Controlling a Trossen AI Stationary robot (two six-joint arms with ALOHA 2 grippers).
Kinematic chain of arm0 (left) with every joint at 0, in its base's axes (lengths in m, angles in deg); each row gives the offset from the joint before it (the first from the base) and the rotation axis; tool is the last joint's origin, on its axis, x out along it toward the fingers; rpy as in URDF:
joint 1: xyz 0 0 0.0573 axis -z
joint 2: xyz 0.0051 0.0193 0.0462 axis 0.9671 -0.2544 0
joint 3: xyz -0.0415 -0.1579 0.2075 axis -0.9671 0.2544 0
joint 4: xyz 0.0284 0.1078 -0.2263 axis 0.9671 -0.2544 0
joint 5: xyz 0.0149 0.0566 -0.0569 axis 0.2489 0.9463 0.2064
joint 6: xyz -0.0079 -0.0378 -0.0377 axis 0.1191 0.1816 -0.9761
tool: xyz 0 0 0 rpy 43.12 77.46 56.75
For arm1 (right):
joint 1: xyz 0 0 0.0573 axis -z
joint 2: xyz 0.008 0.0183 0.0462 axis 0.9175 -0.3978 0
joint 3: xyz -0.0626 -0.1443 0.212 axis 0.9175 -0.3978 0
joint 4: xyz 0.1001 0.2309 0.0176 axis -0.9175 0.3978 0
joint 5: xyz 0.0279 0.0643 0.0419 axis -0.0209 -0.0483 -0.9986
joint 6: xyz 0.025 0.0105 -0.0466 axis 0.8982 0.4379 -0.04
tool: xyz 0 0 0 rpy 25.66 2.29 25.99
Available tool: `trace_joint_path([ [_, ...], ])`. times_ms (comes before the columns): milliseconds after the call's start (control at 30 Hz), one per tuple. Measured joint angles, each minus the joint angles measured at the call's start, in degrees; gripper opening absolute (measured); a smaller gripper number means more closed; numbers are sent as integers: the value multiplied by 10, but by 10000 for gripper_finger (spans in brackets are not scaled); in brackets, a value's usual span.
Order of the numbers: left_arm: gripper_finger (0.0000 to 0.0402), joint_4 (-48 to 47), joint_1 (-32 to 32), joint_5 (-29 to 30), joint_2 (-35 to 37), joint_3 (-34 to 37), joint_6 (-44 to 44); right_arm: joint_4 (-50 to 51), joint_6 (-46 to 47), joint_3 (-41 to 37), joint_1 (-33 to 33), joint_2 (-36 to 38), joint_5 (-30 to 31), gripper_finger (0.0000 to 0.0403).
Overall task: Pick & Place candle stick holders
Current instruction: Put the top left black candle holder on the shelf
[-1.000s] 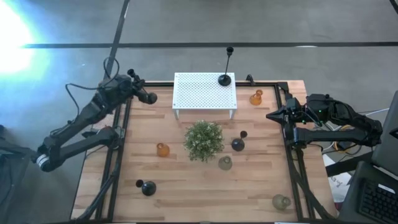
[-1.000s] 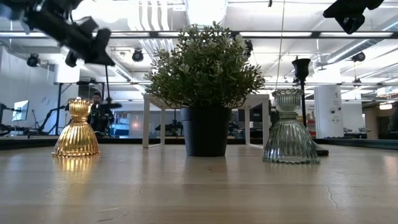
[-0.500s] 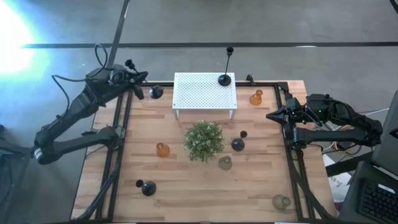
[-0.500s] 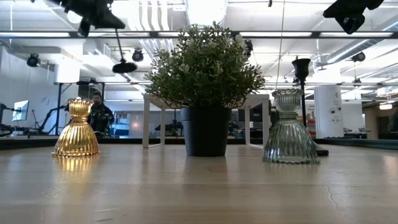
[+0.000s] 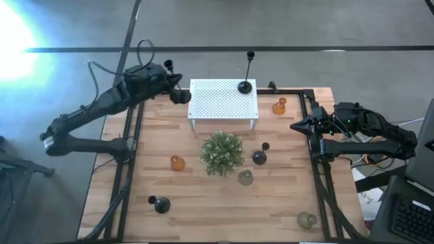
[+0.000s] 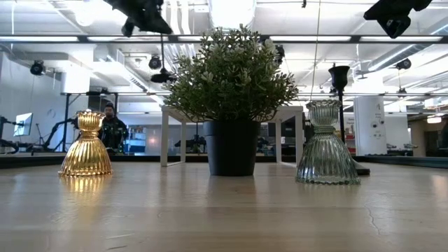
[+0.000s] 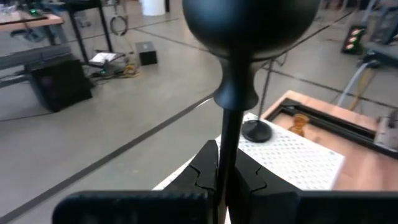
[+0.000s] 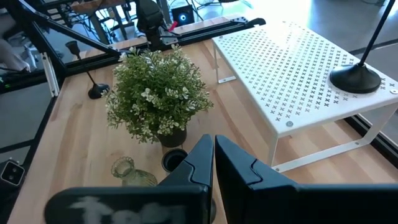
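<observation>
My left gripper (image 5: 173,87) is shut on a tall thin black stem holder (image 5: 182,97) in the air, just left of the white perforated stand (image 5: 224,103). A second black stem holder (image 5: 245,86) stands by its round base on the stand's far right corner. Amber holders (image 5: 279,106) (image 5: 178,163), black ones (image 5: 260,157) (image 5: 161,205) and clear-grey ones (image 5: 245,177) (image 5: 306,219) stand on the table. My right gripper (image 5: 298,125) is shut and empty at the table's right edge. My left gripper pinches the holder's thin stem (image 7: 227,146) between its two fingers (image 7: 204,169), which lie across it. In the low view the holder hangs below the gripper (image 6: 145,12), its round base (image 6: 163,75) down, clear of the table and the stand.
A bushy green plant (image 5: 222,152) in a black pot stands mid-table, between the small holders. Black frame rails (image 5: 129,156) run along the table's left and right sides. Bare wood shows at the near left.
My left gripper has risen and gone toward the table's right edge, toward the white stand, carrying the black stem holder. The holder now hangs upright below it, close to the stand's left edge.
</observation>
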Motion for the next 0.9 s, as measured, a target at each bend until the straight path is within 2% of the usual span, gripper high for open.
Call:
trace_joint_path([
  [267, 11, 3, -2, 41, -106, -75, 14, 0, 0, 0, 0, 0, 0, 13],
  [500, 11, 47, -15, 47, -178, -116, 30, 0, 0, 0, 0, 0, 0, 13],
  [700, 11, 86, -38, 45, -228, -122, 33, 0, 1, 0, 0, 0, 0, 13],
  [900, 11, 127, -59, 3, -271, -122, 34, 0, 1, 0, 0, 0, 0, 13],
])
